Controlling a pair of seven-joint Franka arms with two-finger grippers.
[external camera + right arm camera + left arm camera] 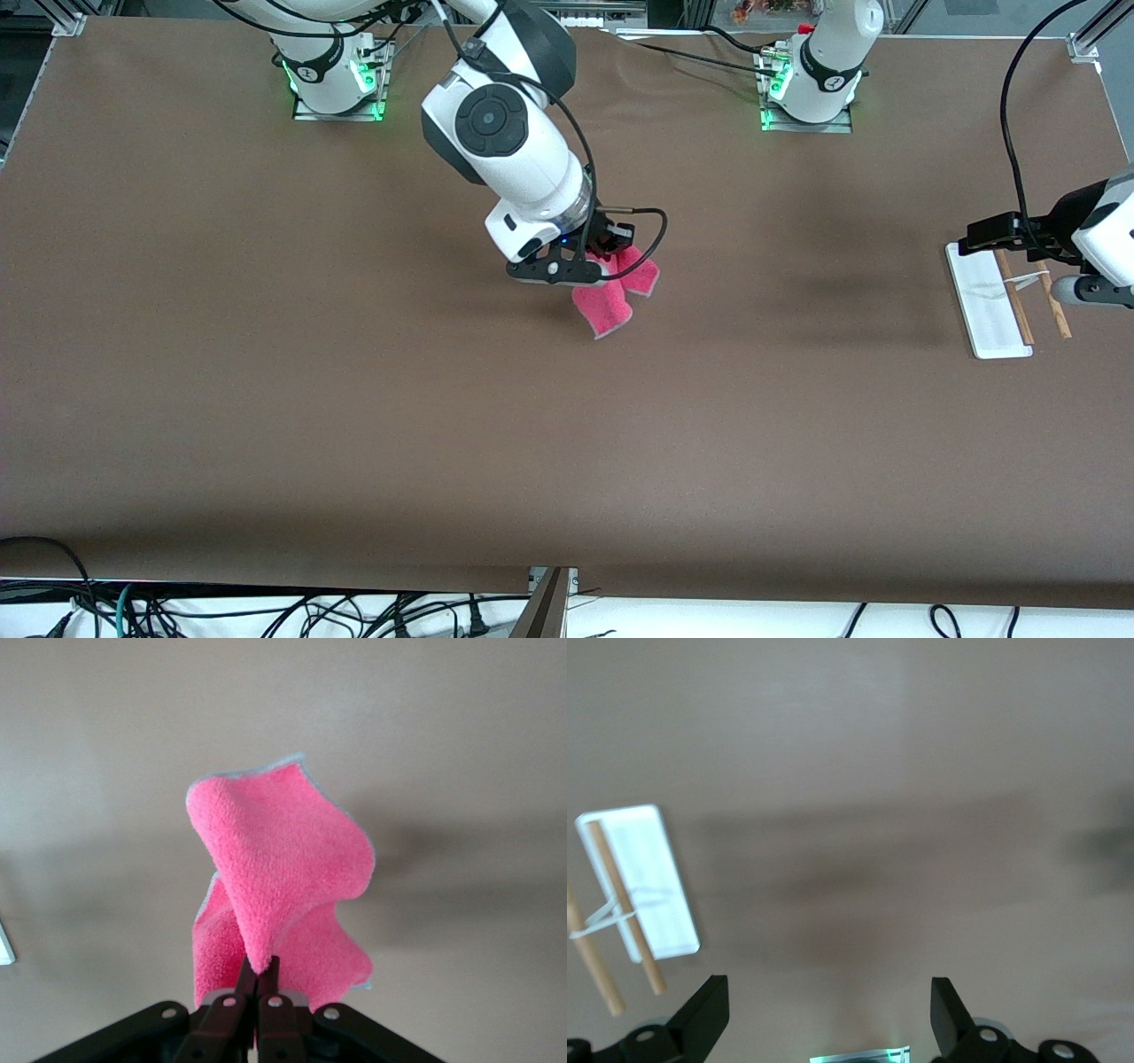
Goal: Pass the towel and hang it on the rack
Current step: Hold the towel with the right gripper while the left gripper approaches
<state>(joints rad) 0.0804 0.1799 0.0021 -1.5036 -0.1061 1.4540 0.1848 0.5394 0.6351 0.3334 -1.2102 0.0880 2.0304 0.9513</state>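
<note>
right gripper (592, 268): up over mid table, jaws pinched tight on the towel (611, 297)
towel: pink-red, hanging folded off those fingers (257, 979), clear of the table (354, 399)
left gripper (828, 1014): jaws wide apart, nothing in them, over the table's left-arm end, beside the rack (1005, 301)
rack: white base w/ 2 wooden rods, near left arm's end
in the way: nothing btwn towel & rack, bare brown top
cables (266, 611): off the table edge by the front cam
</note>
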